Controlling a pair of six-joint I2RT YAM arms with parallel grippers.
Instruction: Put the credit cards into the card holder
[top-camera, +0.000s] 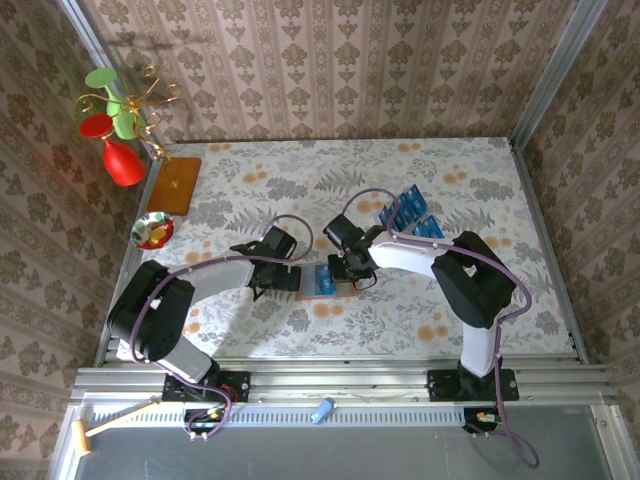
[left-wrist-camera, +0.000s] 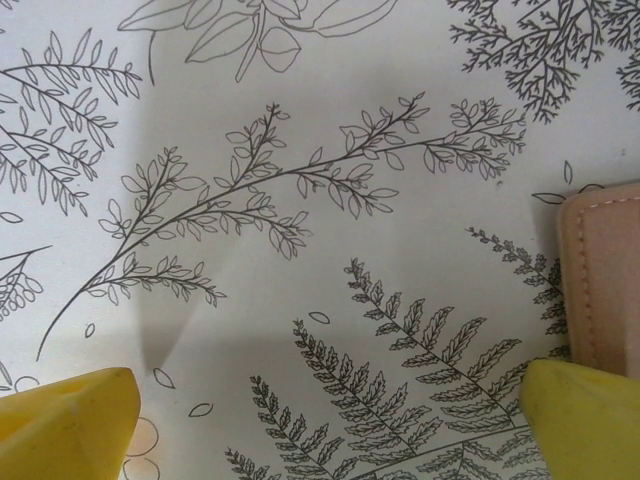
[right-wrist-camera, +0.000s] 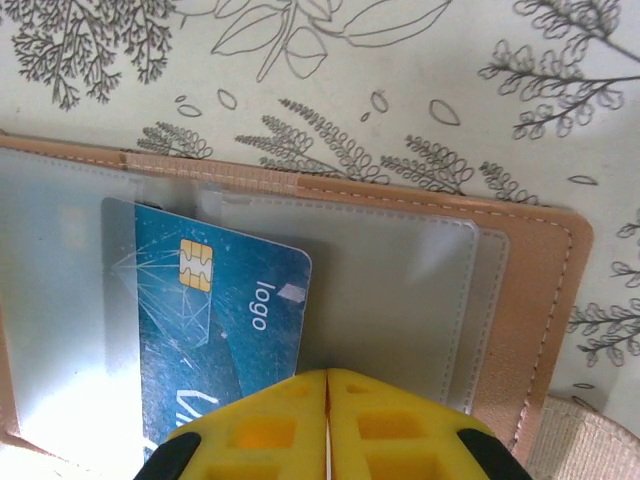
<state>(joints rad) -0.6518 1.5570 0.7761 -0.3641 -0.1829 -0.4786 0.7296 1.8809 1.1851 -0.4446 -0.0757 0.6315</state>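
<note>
Thin, stiff, slick credit card (right-wrist-camera: 230, 310) half inside card holder (right-wrist-camera: 520, 300), best pushed by its edge; right gripper (right-wrist-camera: 327, 400) jaws shut, left gripper (left-wrist-camera: 325, 425) jaws wide, empty.

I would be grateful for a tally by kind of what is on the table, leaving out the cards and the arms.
Holder: 1
Red glass: 1
Green glass: 1
Stand: 1
Board: 1
Bowl: 1
Total: 6
</note>
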